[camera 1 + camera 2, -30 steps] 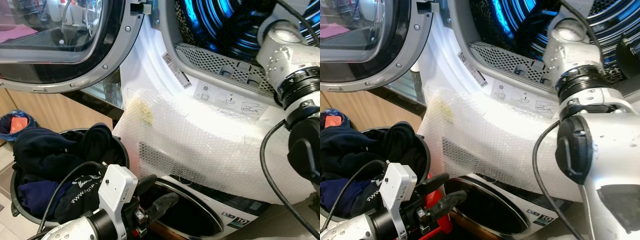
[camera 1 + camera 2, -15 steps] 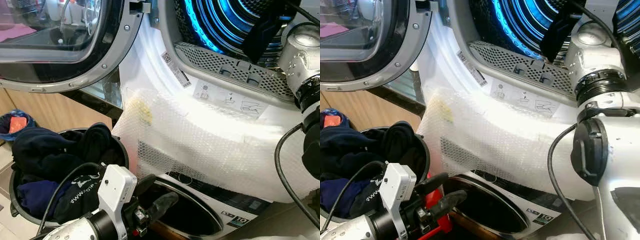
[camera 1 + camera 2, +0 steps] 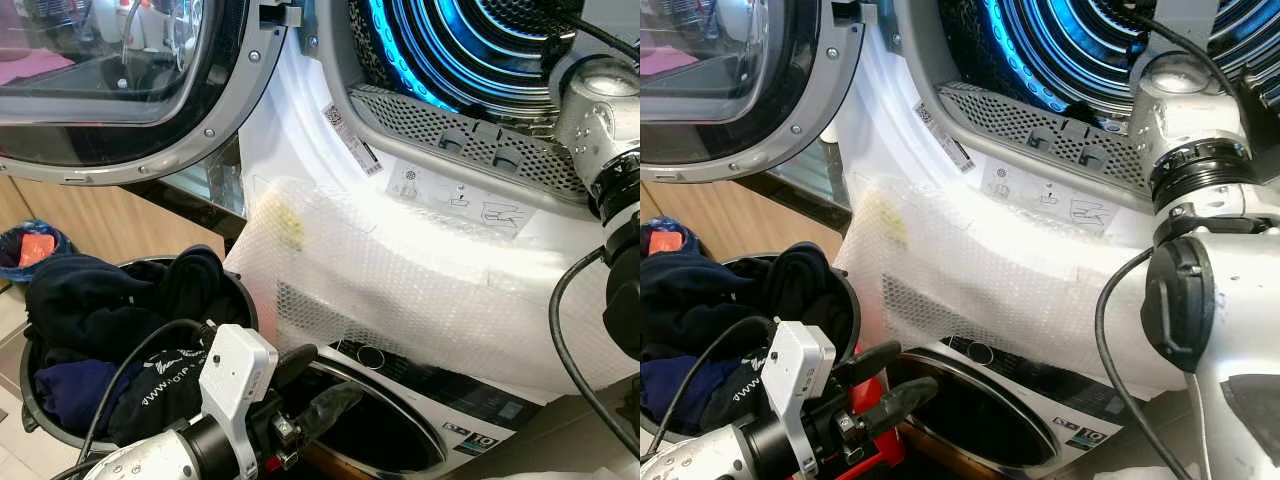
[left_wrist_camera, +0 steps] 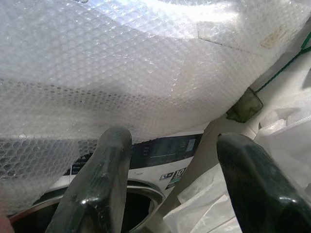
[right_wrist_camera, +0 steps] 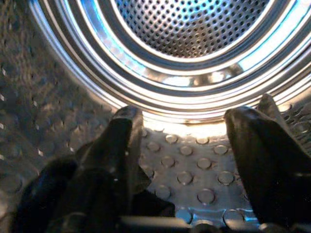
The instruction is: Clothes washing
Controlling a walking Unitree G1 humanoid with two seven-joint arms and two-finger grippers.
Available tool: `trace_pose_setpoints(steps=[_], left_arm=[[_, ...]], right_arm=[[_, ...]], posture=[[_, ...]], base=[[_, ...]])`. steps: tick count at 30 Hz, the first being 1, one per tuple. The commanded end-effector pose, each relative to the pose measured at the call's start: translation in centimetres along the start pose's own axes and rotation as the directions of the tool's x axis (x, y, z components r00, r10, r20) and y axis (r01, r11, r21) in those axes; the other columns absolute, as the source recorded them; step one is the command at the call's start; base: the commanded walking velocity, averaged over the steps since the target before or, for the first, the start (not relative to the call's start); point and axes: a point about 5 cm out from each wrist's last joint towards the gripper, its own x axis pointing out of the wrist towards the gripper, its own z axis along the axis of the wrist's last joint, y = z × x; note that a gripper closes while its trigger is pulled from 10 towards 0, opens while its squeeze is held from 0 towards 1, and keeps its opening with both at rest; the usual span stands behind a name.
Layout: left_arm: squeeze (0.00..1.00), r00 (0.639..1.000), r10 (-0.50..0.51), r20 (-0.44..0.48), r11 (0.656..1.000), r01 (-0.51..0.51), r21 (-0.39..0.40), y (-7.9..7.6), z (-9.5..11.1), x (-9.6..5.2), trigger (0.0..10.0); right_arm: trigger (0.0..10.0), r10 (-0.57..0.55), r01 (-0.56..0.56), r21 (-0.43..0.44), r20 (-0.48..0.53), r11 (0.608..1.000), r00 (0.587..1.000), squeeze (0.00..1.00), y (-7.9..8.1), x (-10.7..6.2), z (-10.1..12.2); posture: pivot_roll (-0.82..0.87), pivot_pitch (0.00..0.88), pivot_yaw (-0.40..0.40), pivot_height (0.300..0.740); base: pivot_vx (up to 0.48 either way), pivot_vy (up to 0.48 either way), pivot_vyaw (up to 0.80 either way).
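A black basket (image 3: 24,385) at my lower left holds a heap of dark clothes (image 3: 95,310). My left gripper (image 3: 320,385) hovers beside it, in front of the lower machine's round opening (image 3: 385,435). In the left wrist view that gripper (image 4: 175,184) is open and empty. My right arm (image 3: 600,110) reaches into the blue-lit upper drum (image 3: 470,40). Inside the drum the right gripper (image 5: 189,160) is open over the studded metal floor. A dark cloth (image 5: 34,204) lies low in the drum under one finger.
Bubble wrap (image 3: 400,280) covers the white front between the two machines. The upper machine's round glass door (image 3: 110,90) stands open at the top left. A blue bin (image 3: 30,250) sits by the wooden cabinet at the far left.
Half a second ago a dark garment hung from my right gripper at the drum's mouth; now it is let go inside the drum and the fingers are empty. The left gripper has barely shifted.
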Motion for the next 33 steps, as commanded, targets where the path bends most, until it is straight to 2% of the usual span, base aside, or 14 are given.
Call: trace_pose_setpoints(steps=[1, 3, 4, 6, 9, 11, 13, 16, 19, 24, 26, 27, 30, 33], left_arm=[[0.00, 1.000, -0.011, 0.001, 1.000, 0.011, 0.007, -0.3, 0.2, -0.1, 10.0], [0.00, 1.000, -0.010, 0.002, 1.000, 0.010, 0.005, -0.3, 0.2, -0.1, 10.0], [0.00, 1.000, -0.006, 0.005, 1.000, 0.006, 0.006, -0.2, 0.2, -0.1, 10.0], [0.00, 1.000, -0.003, 0.009, 1.000, 0.003, 0.006, -0.1, 0.2, 0.0, 10.0], [0.00, 1.000, -0.003, 0.008, 1.000, 0.003, 0.007, -0.1, 0.1, 0.1, 10.0], [0.00, 1.000, -0.005, 0.012, 1.000, 0.005, 0.011, 0.1, 0.2, 0.3, 10.0], [0.00, 1.000, -0.007, 0.014, 1.000, 0.007, 0.009, 0.2, 0.1, 0.4, 10.0], [0.00, 1.000, -0.012, 0.014, 1.000, 0.012, 0.010, 0.3, 0.1, 0.6, 10.0], [0.00, 1.000, -0.015, 0.014, 1.000, 0.015, 0.016, 0.4, 0.1, 0.7, 10.0], [0.00, 1.000, 0.000, 0.019, 0.999, 0.000, 0.035, 0.9, 0.2, 0.8, 10.0], [0.00, 1.000, 0.008, 0.023, 0.999, -0.009, 0.043, 1.2, 0.3, 0.9, 10.0], [0.00, 0.999, 0.014, 0.032, 0.999, -0.015, 0.048, 1.5, 0.5, 1.0, 10.0], [0.00, 0.999, 0.014, 0.040, 0.998, -0.017, 0.067, 1.9, 0.6, 1.2, 10.0], [0.00, 0.999, 0.016, 0.047, 0.996, -0.020, 0.084, 2.6, 0.8, 1.6, 10.0]], right_arm=[[10.0, -0.005, 0.004, -0.035, -0.033, 0.999, 0.999, 1.00, -0.6, 0.1, -0.6], [10.0, 0.008, -0.009, -0.027, -0.037, 1.000, 0.999, 1.00, -0.7, 0.1, -0.6], [10.0, 0.028, -0.028, -0.005, -0.020, 1.000, 0.999, 0.00, -1.0, 0.1, -0.2], [10.0, 0.050, -0.050, 0.044, -0.005, 0.998, 0.999, 0.00, -1.2, 0.1, 0.1], [10.0, 0.062, -0.062, 0.063, 0.016, 0.996, 0.998, 0.00, -1.2, 0.1, 0.4], [10.0, 0.131, -0.138, 0.113, 0.073, 0.984, 0.989, 0.00, -1.0, 0.0, 1.0], [10.0, 0.159, -0.172, 0.117, 0.109, 0.978, 0.981, 0.00, -1.0, -0.1, 1.3], [10.0, 0.246, -0.277, 0.204, 0.167, 0.939, 0.955, 0.00, -0.6, -0.2, 1.5], [10.0, 0.305, -0.351, 0.213, 0.222, 0.912, 0.926, 0.00, 0.0, -0.6, 1.5], [10.0, 0.332, -0.410, 0.257, 0.297, 0.875, 0.895, 0.00, 0.2, -1.2, 1.2], [10.0, 0.329, -0.427, 0.276, 0.337, 0.861, 0.882, 0.00, -0.3, -1.6, 0.8], [10.0, 0.339, -0.469, 0.284, 0.405, 0.836, 0.849, 0.00, -1.1, -2.5, 0.4], [10.0, 0.340, -0.487, 0.308, 0.424, 0.818, 0.839, 0.00, -2.0, -3.4, -0.5], [10.0, 0.383, -0.540, 0.242, 0.482, 0.806, 0.788, 0.00, -2.2, -5.3, -1.4]], posture=[[0.12, 0.118, -0.167, 0.740], [0.12, 0.116, -0.171, 0.740], [0.11, 0.112, -0.175, 0.740], [0.10, 0.110, -0.174, 0.740], [0.10, 0.106, -0.176, 0.740], [0.08, 0.097, -0.171, 0.740], [0.08, 0.093, -0.169, 0.740], [0.08, 0.084, -0.163, 0.740], [0.07, 0.071, -0.156, 0.740], [0.08, 0.055, -0.147, 0.740], [0.08, 0.040, -0.139, 0.740], [0.08, 0.026, -0.131, 0.740], [0.07, 0.003, -0.117, 0.740], [0.05, 0.000, -0.101, 0.740]], base=[[0.000, 0.000, 0.00], [0.000, 0.000, 0.00], [0.000, 0.000, 0.00], [0.000, 0.000, 0.00], [0.000, 0.000, 0.00], [0.000, 0.000, 0.00], [0.000, 0.000, 0.00], [0.000, 0.000, 0.00], [0.000, 0.000, 0.00], [0.000, 0.000, 0.00], [0.000, 0.000, 0.00], [0.000, 0.000, 0.00], [0.000, 0.000, 0.00], [0.000, 0.000, 0.00]])
